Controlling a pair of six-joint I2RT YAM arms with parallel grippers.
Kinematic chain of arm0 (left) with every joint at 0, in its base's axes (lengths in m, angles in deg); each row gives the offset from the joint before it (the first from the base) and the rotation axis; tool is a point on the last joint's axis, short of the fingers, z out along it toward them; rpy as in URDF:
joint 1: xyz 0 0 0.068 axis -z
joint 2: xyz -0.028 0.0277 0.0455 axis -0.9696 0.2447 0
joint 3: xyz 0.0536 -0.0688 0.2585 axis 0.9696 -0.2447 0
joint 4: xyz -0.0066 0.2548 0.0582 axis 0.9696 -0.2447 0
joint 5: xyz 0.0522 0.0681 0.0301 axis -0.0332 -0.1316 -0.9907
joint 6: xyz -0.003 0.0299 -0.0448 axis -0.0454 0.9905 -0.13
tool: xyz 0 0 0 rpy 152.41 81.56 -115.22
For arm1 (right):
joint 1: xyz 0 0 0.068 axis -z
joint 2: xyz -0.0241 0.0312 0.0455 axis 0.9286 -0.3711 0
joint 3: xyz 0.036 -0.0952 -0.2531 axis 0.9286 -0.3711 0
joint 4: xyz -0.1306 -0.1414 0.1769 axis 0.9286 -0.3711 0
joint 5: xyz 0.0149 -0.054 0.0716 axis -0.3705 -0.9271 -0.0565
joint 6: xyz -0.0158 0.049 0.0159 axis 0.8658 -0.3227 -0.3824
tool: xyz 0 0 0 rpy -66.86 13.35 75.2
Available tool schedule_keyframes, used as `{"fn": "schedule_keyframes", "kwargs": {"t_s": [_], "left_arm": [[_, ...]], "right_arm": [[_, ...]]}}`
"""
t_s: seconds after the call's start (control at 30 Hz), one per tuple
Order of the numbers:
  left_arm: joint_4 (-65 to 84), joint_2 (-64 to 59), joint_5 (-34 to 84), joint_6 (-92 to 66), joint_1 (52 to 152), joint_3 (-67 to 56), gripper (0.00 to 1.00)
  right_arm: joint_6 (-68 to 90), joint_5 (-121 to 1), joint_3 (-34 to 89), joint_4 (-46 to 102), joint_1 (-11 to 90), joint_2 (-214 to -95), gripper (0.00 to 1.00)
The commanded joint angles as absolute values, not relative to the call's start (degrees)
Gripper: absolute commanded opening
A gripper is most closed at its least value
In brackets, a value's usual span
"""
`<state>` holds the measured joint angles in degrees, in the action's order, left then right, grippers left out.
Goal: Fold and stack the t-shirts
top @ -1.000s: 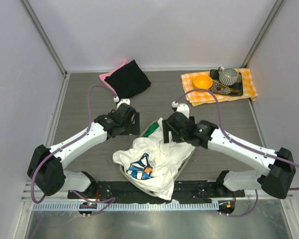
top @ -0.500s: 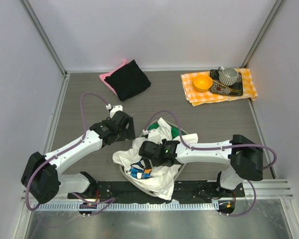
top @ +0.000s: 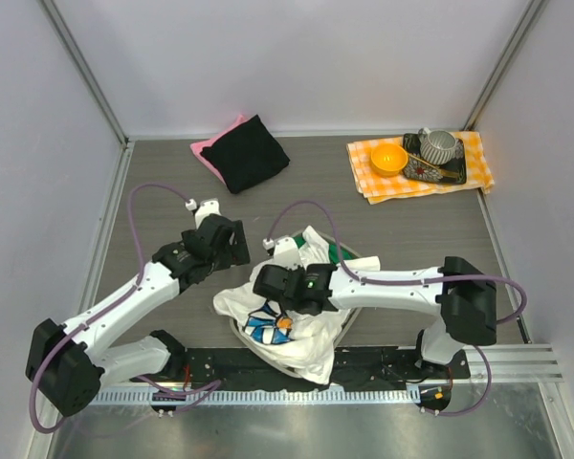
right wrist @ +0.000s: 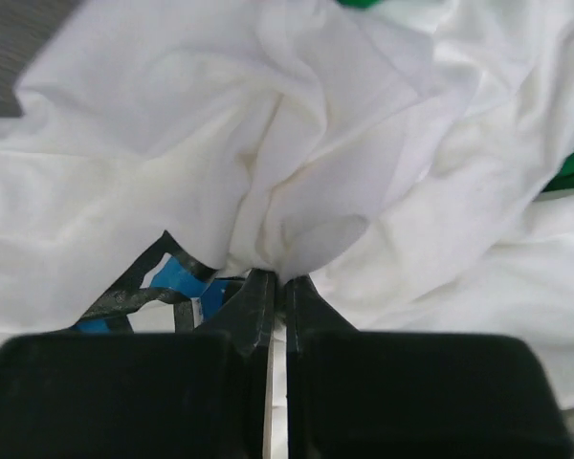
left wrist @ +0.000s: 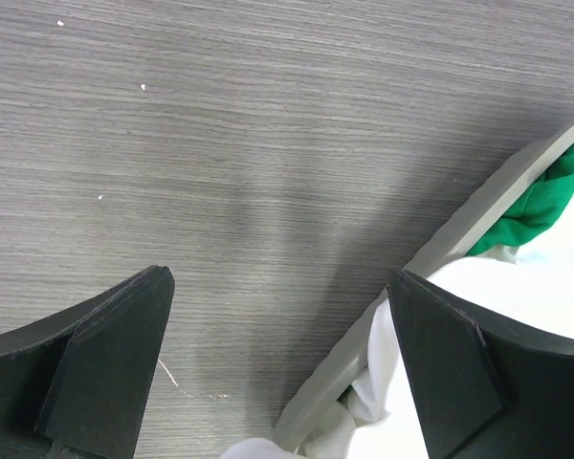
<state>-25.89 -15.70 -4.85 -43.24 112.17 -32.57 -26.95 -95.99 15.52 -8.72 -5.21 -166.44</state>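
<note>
Two t-shirts are contained in a grey basket (left wrist: 478, 206) at the near middle of the table (top: 316, 191): a crumpled white tee (top: 301, 330) with a blue-and-white daisy print, which is heaped on top and spilled over the near rim, and a green tee (top: 337, 252), of which only a patch is seen at the far side beneath the white cloth. A raised fold of the white tee is pinched between the pressed-together jaws of the right gripper (right wrist: 275, 282), just above the printed part. The left gripper (left wrist: 277, 277) is held over bare table just beside the basket's left rim, its jaws spread wide with nothing between them. At the far left of the table a folded black tee (top: 251, 153) is laid on a pink tee (top: 209, 150), whose edge shows along one side. At the far right an orange-and-white checked cloth (top: 371, 184) is spread, and on it are set an orange bowl (top: 388, 158) and a dark patterned dish (top: 450, 174), in which a ribbed cup (top: 440, 146) is stood.
</note>
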Motion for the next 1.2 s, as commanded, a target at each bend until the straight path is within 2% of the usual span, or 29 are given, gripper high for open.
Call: {"fn": "schedule_keyframes", "kwargs": {"t_s": [0.0,0.13,0.4,0.57,0.77,0.87,0.97,1.1,1.17], "left_arm": [[-25.9,-18.0,-6.9,-43.3,111.7,-32.4,1.00],[-26.4,-19.0,-6.8,-43.5,111.6,-32.3,1.00],[-27.0,-20.6,-6.1,-44.4,111.7,-32.0,1.00],[-26.7,-20.7,-4.5,-44.7,111.7,-31.2,1.00],[-26.5,-20.4,-3.5,-44.1,111.7,-31.0,1.00],[-25.3,-19.7,-1.4,-44.5,111.7,-32.2,1.00],[-23.9,-18.4,-0.4,-44.9,111.8,-34.0,1.00],[-21.8,-16.7,0.9,-44.9,111.9,-34.6,1.00],[-20.7,-15.5,2.4,-44.9,112.0,-34.8,1.00]], "right_arm": [[-24.0,-109.8,31.1,-16.7,-5.7,-160.7,0.01],[-19.4,-122.8,46.9,-27.6,-4.8,-158.0,0.01],[-14.9,-135.4,80.7,-49.7,6.6,-154.4,0.01],[-15.9,-140.3,88.5,-55.7,11.7,-150.2,0.01],[-16.3,-143.1,87.4,-58.1,14.6,-144.3,0.01],[-21.3,-140.4,79.2,-58.0,17.4,-139.1,0.01],[-27.6,-139.2,64.1,-57.9,17.6,-135.6,0.01],[-31.7,-137.0,53.2,-56.5,17.6,-134.2,0.01],[-31.7,-134.9,47.6,-54.7,17.6,-133.9,0.41]]}}
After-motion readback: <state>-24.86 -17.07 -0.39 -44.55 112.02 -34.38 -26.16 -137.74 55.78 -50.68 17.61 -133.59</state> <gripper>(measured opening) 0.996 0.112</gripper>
